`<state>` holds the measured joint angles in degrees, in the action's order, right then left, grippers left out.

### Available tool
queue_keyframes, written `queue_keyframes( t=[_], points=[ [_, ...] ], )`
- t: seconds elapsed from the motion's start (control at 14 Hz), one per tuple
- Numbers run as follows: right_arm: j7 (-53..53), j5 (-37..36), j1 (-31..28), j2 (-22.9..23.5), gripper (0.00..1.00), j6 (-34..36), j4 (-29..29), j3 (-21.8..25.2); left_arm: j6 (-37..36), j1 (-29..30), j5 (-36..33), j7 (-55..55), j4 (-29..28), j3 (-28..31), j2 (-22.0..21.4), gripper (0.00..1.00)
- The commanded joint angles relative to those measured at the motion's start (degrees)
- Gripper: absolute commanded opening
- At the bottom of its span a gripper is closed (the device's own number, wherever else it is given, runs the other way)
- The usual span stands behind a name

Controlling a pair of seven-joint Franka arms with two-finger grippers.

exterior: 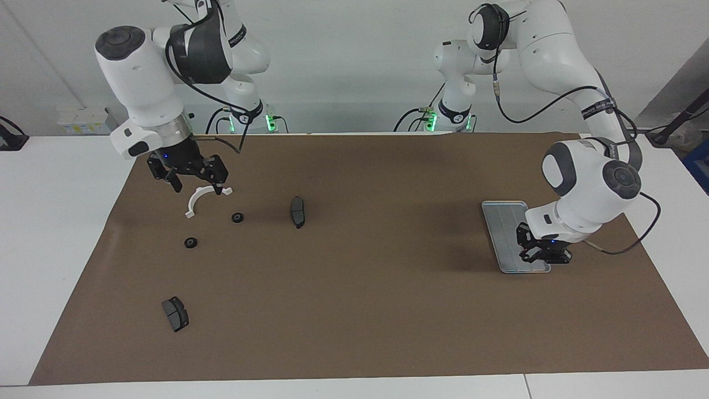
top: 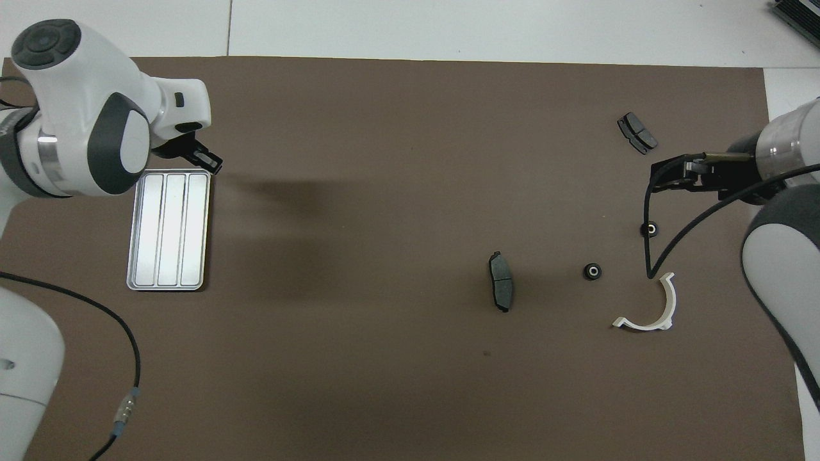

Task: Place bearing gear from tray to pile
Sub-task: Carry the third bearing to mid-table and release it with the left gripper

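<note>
Brown paper [exterior: 360, 288] covers the white surface [exterior: 55, 221] under both arms. At the left arm's end lies the tray [top: 168, 228], flat and bare, its ridges running lengthwise. The left gripper [exterior: 544, 256] hangs over the tray's end farthest from the robots, fingertips slightly apart, holding a small black gear.

Well apart from the tray, at the right arm's end, the pile is scattered. A white bracket [top: 648, 308] lies nearest the robots. One gear [top: 592, 271] sits just beside it, on the tray's side; a second gear [top: 650, 229] lies a little farther from the robots. One brake pad [top: 500, 289] lies between that gear and the tray, close to the pile. The other pad [top: 637, 133] lies farthest from the robots. The right gripper [exterior: 195, 176] hangs in the air over the bracket, jaws wide, empty.
</note>
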<state>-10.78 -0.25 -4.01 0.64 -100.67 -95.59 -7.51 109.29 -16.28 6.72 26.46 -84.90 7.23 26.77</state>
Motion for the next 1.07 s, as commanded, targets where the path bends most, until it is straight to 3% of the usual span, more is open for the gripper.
queue_keyframes(
  t=[0.0, 0.5, 0.64, 0.85, 0.93, 1.0],
  points=[
    [-0.6, 1.5, -0.8, -0.6, 1.00, 2.1, 0.2, -0.6, -0.6, -8.5, 0.8, -16.5, -1.3, 1.0, -1.9, 0.08],
    [0.0, 1.4, -0.9, -0.6, 1.00, 2.8, 0.6, -0.7, 10.0, -24.3, 0.7, -48.5, -2.3, 1.1, 0.9, 0.08],
    [-0.1, 1.4, -0.9, -0.6, 1.00, 2.9, 0.7, -0.7, 12.4, -27.0, 0.4, -52.0, -2.4, 1.1, 2.4, 0.29],
    [0.1, 1.4, -0.9, -0.6, 1.00, 2.9, 0.8, -0.7, 12.9, -27.5, 0.3, -52.5, -2.2, 1.1, 2.6, 0.79],
    [0.0, 1.4, -0.4, -0.6, 1.00, 2.9, 0.7, -0.6, 12.8, -27.4, 0.3, -52.5, -1.9, 1.2, 2.2, 0.90],
    [-0.2, 1.4, 0.0, -0.6, 1.00, 3.1, 0.7, -0.6, 12.8, -27.2, 0.3, -52.5, -1.8, 1.4, 1.9, 0.95]
  ],
)
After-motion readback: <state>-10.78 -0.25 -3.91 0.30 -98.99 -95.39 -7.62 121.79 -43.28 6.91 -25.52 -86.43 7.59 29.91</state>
